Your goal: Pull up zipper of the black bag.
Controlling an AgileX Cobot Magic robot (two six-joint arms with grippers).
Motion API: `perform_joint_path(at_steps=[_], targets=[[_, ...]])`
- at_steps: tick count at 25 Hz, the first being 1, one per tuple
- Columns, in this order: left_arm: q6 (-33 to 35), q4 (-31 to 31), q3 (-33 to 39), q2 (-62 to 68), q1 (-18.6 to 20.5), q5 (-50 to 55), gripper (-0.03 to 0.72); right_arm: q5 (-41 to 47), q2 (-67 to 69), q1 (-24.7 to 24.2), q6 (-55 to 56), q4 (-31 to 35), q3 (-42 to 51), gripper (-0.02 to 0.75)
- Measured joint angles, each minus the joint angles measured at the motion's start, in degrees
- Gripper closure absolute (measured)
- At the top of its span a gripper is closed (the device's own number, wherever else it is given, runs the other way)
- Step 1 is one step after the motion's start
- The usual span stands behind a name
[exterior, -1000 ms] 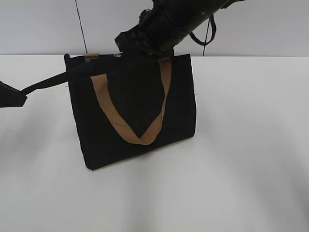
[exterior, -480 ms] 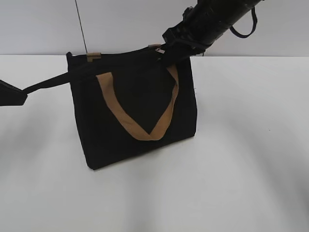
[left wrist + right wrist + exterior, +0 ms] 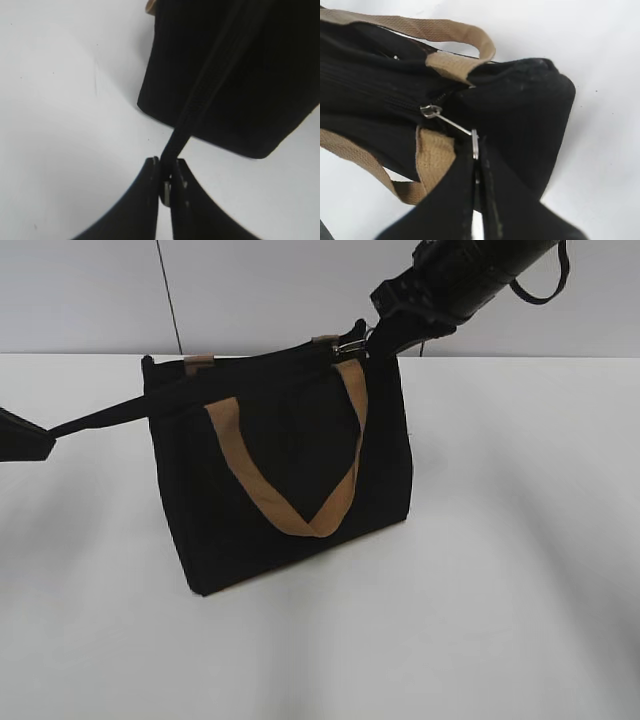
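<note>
I see a white table (image 3: 520, 570) carrying the black bag (image 3: 290, 455), which stands upright left of centre in the exterior view, its base resting on the surface. A tan strap (image 3: 290, 480) hangs in a loop down the near face of the bag; in the right wrist view a second tan strap (image 3: 420, 27) arches over the far side of the bag's top.

My right arm (image 3: 480, 265) enters from the upper right and reaches the bag's top right corner. My right gripper (image 3: 476, 165) is pinched fully together on the thin metal pull tab (image 3: 455, 125), which extends taut from the slider to the fingertips.

The zipper (image 3: 390, 100) runs along the bag's top edge; its slider sits near the right end, beside the strap anchor.

My left gripper (image 3: 166, 187) is at the left edge of the exterior view, well apart from the bag body. Its fingers (image 3: 150, 185) are pressed together on the end of a black strip (image 3: 210, 85) that stretches taut from the bag's top left corner.
</note>
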Motion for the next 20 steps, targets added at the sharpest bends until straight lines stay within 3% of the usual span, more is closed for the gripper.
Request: perform_joint_path(at_steps=[3, 7, 9, 11, 15, 20], targets=[[0.0, 0.33, 0.0, 0.0, 0.0, -0.26, 0.661, -0.06, -0.63, -0.22, -1.11, 0.34, 0.0, 0.685], [0.0, 0.12, 0.0, 0.0, 0.18, -0.68, 0.653, -0.31, -1.69, -0.86, -1.21, -0.24, -0.06, 0.486], [-0.05, -0.16, 0.0, 0.0, 0.18, -0.15, 0.61, -0.34, -2.36, -0.86, -1.21, -0.32, -0.1, 0.384], [-0.21, -0.16, 0.0, 0.0, 0.29, 1.2, 0.507, -0.42, -3.36, -0.86, -1.21, -0.45, -0.1, 0.321], [-1.57, -0.72, 0.05, -0.24, 0.29, 3.86, 0.276, -0.42, -6.12, -0.86, -1.29, -0.69, -0.1, 0.293], [-6.9, -1.33, -0.39, -3.7, 0.29, 4.34, 0.201, 1.44, -9.28, -0.86, -1.58, -3.13, -0.1, 0.287]])
